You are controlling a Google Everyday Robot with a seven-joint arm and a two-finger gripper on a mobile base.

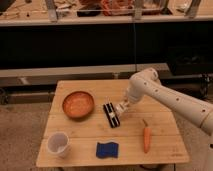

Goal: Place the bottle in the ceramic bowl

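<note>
The orange-brown ceramic bowl (78, 104) sits on the left half of the wooden table (165, 150). My gripper (121, 107) hangs low over the table's middle, to the right of the bowl and just beside a black bar with white stripes (112, 115). The whitish fingers at the gripper's tip are partly open. The white arm (165, 97) reaches in from the right.
A white translucent cup (58, 144) stands at the front left. A blue sponge (107, 149) lies at the front centre, and a carrot (146, 138) to the right. Behind the table runs a dark counter with cluttered shelves.
</note>
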